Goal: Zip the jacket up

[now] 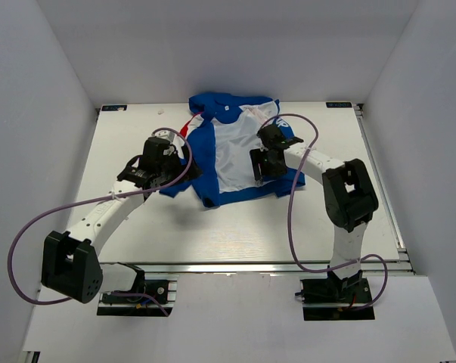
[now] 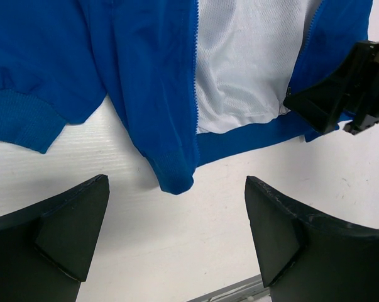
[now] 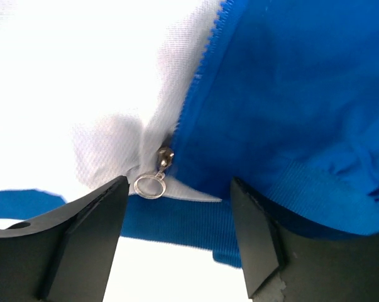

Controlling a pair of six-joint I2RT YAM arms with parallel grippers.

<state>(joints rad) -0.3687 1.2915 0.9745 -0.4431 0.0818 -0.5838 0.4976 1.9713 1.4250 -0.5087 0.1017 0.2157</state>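
Note:
The blue jacket (image 1: pixel 231 151) lies open on the white table (image 1: pixel 235 234), its white lining facing up. My left gripper (image 1: pixel 181 172) is open beside the jacket's left front panel. In the left wrist view its jaws (image 2: pixel 176 233) stand wide over bare table, just short of the panel's hem corner (image 2: pixel 176 179). My right gripper (image 1: pixel 262 174) is at the lower right front edge. In the right wrist view it is open (image 3: pixel 180 233) over the blue hem band, with the metal zipper slider and its ring pull (image 3: pixel 150 185) just beyond the left finger (image 3: pixel 82 233), untouched.
White walls close in the table on three sides. Purple cables (image 1: pixel 292 212) loop from both arms. A metal rail (image 1: pixel 273 266) runs along the near edge. The right gripper's black body (image 2: pixel 346 94) shows at the right of the left wrist view.

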